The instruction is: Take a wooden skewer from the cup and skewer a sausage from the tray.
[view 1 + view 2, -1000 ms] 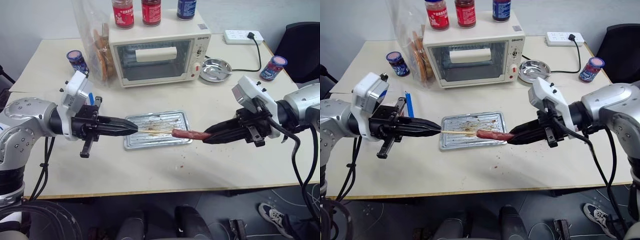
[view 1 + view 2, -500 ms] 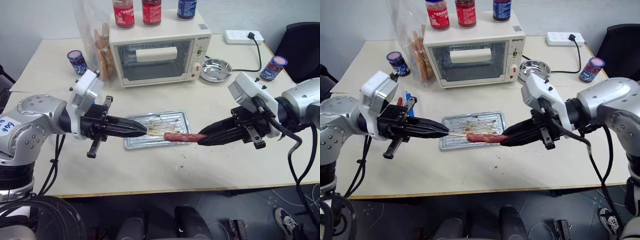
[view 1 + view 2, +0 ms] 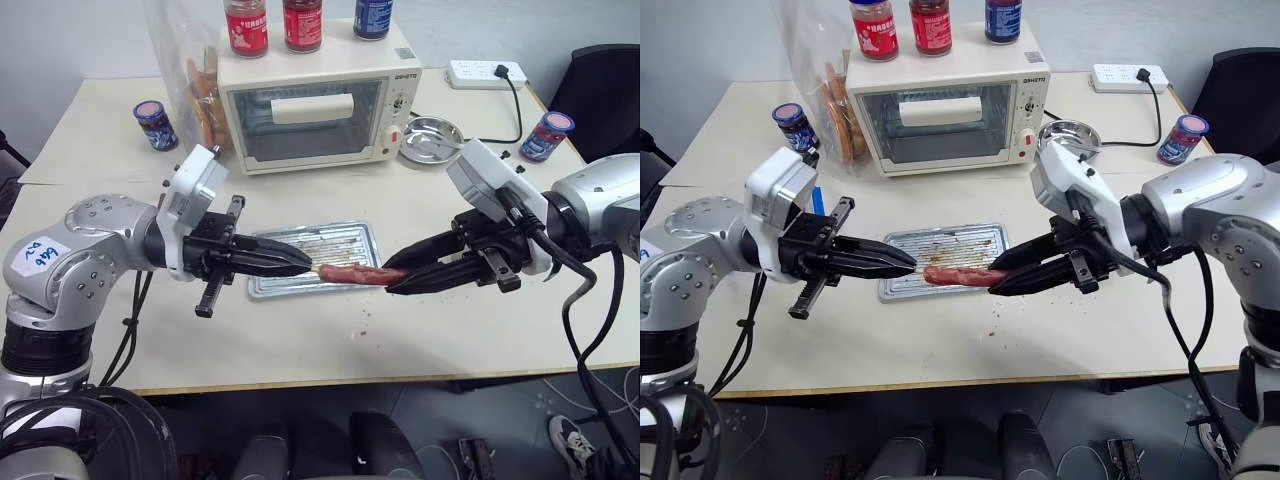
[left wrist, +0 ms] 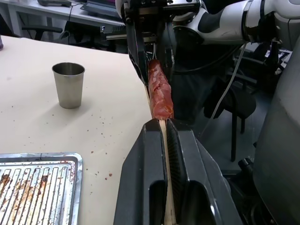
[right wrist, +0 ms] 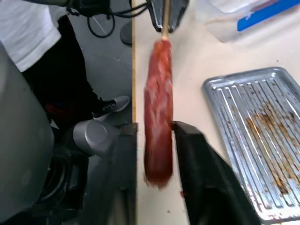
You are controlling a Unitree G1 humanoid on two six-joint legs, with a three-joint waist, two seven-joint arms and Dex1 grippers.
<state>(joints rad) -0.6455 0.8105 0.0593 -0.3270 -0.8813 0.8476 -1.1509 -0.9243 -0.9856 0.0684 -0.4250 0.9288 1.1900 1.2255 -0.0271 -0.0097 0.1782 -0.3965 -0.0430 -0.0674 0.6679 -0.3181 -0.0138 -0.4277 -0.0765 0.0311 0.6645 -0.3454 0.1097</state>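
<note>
1. We see the left tool [image 3: 300, 266] closed on the wooden skewer [image 4: 162, 140], which runs between its two black fingers and comes out at the tips.
2. The sausage [image 3: 350, 272] sits threaded on the skewer just past the left tool's tips, held in the air above the near edge of the tray [image 3: 363, 236].
3. The right tool [image 3: 396, 280] faces the left one from the other side; its fingers [image 5: 201, 173] stand a little apart on either side of the sausage's far end, and we cannot tell whether they touch it.
4. The cup [image 4: 68, 85] stands upright on the table [image 3: 300, 330], apart from the tray.
5. On the toaster oven [image 3: 318, 105] behind the tray there is a small brand mark on the front panel, too small for us to read; a label on the left arm bears handwritten marks we cannot make out.
6. The sausage is deep red and wrinkled; the skewer is thin pale wood; the tray is silver metal with a ribbed floor and brown crumbs; the cup is plain brushed metal, tapering to its base.
</note>
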